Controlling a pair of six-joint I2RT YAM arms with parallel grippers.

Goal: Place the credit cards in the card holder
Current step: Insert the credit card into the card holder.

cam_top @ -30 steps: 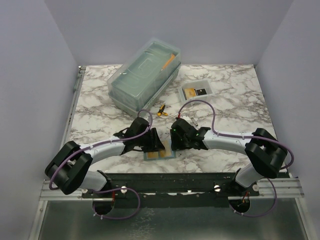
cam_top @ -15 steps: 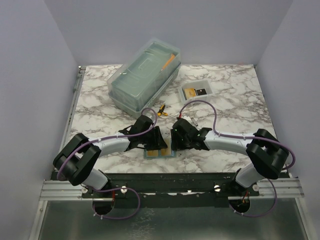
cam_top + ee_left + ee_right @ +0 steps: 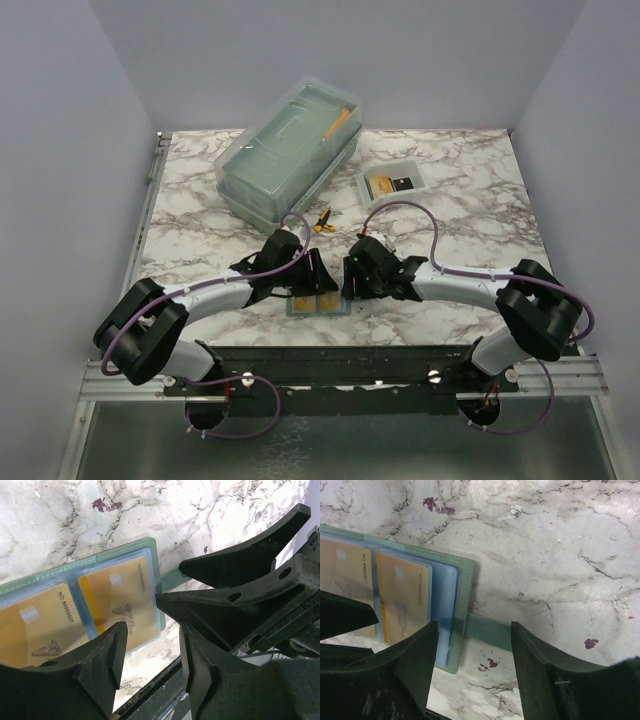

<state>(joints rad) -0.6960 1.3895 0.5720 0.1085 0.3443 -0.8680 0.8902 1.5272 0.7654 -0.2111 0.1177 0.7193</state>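
Since a second ago the left arm's elbow has swung inward and back out, while the right gripper has stayed in place by the holder (image 3: 318, 304), which lies open on the counter (image 3: 200, 215) at its near edge, between the two wrists. From above, the left fingers (image 3: 312, 278) and right fingers (image 3: 350, 280) hover close together just behind the holder. Farther back stand a lidded box (image 3: 290, 150), a small yellow-handled tool (image 3: 322, 222) and a white tray (image 3: 392, 184), and the tray seems to have a gold and a black card left in it. On the left wrist camera, two gold cards (image 3: 117, 602) sit side by side in the holder's clear pockets. That arm's fingers stand partly apart above the holder's near corner and grip nothing. On the right wrist camera, the fingers are likewise partly spread and empty, straddling the holder's green strap (image 3: 487, 629) without touching it. By my judgement two cards are stowed, the tray's cards are yet to be moved, and the holder remains unfolded.
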